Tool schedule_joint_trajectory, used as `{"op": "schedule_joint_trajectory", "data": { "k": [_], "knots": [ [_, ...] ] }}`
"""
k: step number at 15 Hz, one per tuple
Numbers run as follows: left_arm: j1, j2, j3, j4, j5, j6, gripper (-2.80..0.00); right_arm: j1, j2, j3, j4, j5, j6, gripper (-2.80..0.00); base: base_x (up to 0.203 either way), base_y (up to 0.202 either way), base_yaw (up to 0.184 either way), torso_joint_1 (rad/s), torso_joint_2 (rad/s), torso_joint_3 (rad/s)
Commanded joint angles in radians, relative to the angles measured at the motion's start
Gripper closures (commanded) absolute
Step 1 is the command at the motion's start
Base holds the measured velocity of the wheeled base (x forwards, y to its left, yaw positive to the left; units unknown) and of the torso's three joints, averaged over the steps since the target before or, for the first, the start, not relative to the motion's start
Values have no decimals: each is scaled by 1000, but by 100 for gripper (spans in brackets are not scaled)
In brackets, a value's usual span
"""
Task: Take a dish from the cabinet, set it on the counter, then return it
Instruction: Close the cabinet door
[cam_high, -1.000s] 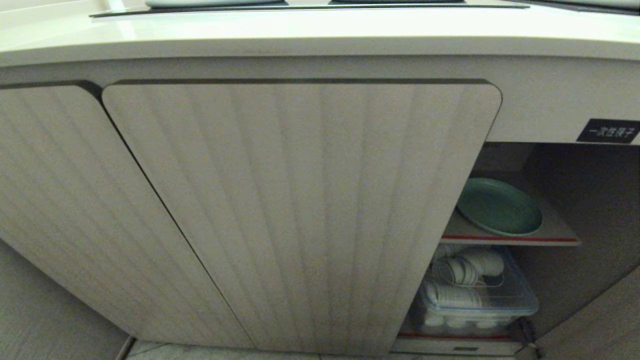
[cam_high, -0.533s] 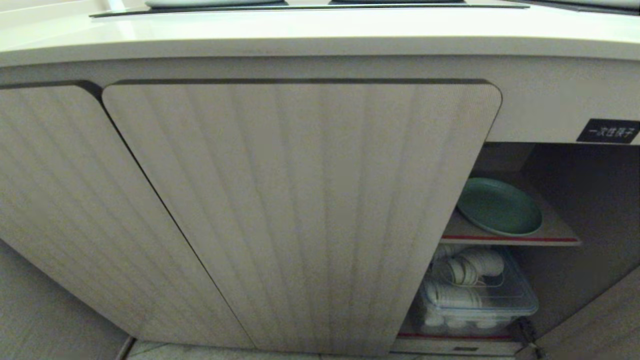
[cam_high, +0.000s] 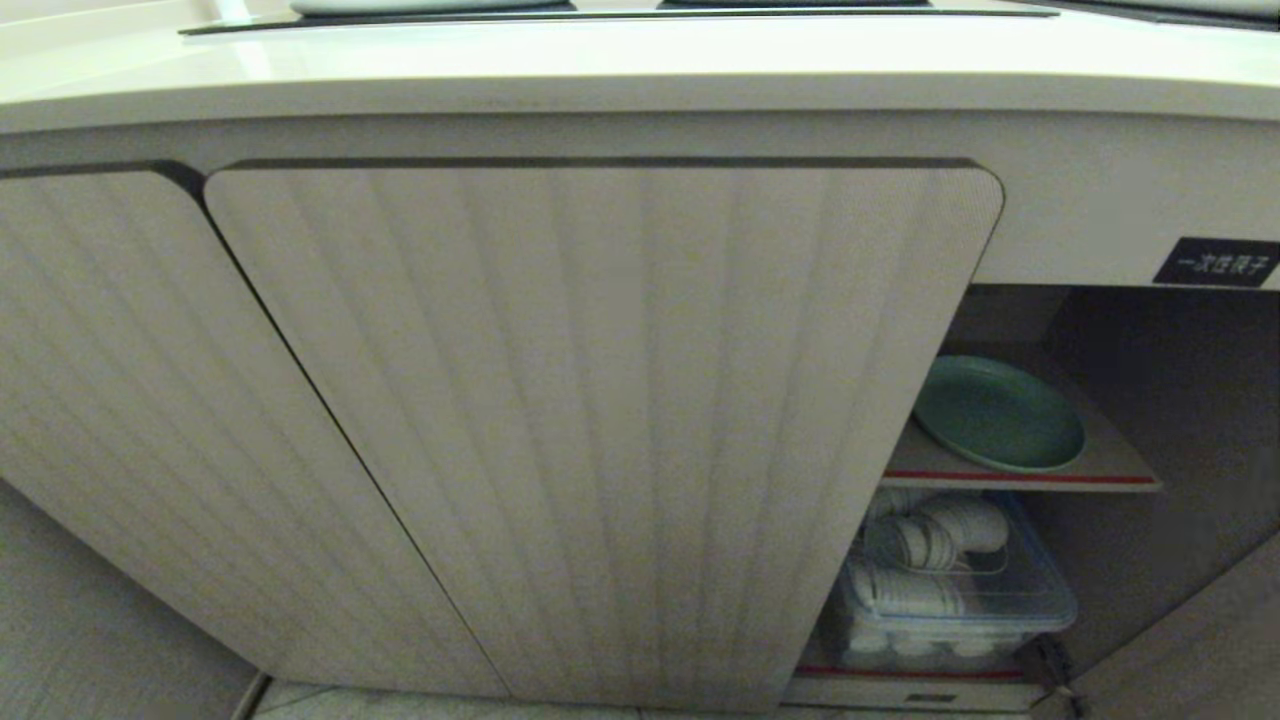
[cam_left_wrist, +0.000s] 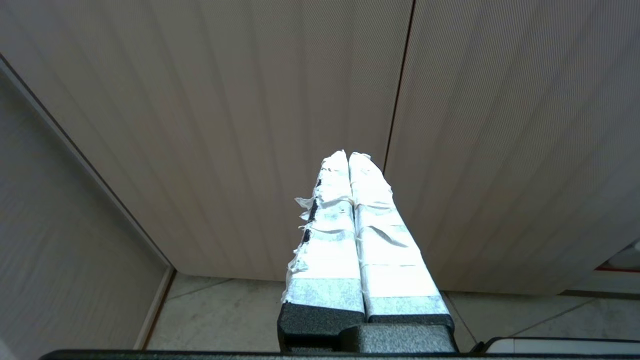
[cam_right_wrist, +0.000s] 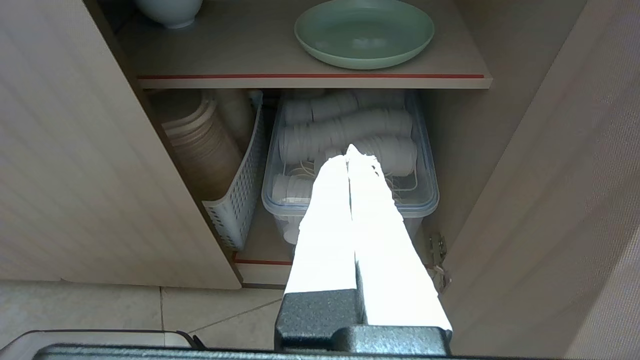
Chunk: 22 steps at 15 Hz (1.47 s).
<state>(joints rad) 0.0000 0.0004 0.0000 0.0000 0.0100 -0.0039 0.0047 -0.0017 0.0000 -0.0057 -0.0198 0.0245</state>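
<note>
The mint-green dish (cam_high: 1000, 415) (cam_right_wrist: 364, 32) lies flat on the red-edged upper shelf (cam_high: 1020, 478) of the open cabinet (cam_high: 600, 420). The cream counter (cam_high: 640, 70) runs above the ribbed doors. My right gripper (cam_right_wrist: 348, 156) is shut and empty, hanging in front of the open compartment, below and well short of the dish. My left gripper (cam_left_wrist: 348, 155) is shut and empty too, facing the closed ribbed doors near the floor. Neither arm appears in the head view.
Under the shelf a clear lidded box (cam_right_wrist: 350, 165) holds white cup stacks, beside a white slotted basket (cam_right_wrist: 235, 200) of beige bowls. A pale bowl (cam_right_wrist: 167, 11) stands on the shelf's other end. The open door (cam_right_wrist: 560, 200) flanks the compartment. A black label (cam_high: 1215, 262) sits above it.
</note>
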Motion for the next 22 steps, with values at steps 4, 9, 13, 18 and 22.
{"op": "schedule_joint_trajectory", "data": {
  "k": [4, 9, 13, 18, 22],
  "knots": [
    [0, 0, 0, 0, 1, -1, 0, 1, 2, 0, 0, 0, 0, 0, 0, 0, 0, 0, 0, 0],
    [0, 0, 0, 0, 1, -1, 0, 0, 2, 0, 0, -2, 0, 0, 0, 0, 0, 0, 0, 0],
    [0, 0, 0, 0, 1, -1, 0, 0, 2, 0, 0, 0, 0, 0, 0, 0, 0, 0, 0, 0],
    [0, 0, 0, 0, -1, -1, 0, 1, 2, 0, 0, 0, 0, 0, 0, 0, 0, 0, 0, 0],
    [0, 0, 0, 0, -1, -1, 0, 1, 2, 0, 0, 0, 0, 0, 0, 0, 0, 0, 0, 0]
  ]
}}
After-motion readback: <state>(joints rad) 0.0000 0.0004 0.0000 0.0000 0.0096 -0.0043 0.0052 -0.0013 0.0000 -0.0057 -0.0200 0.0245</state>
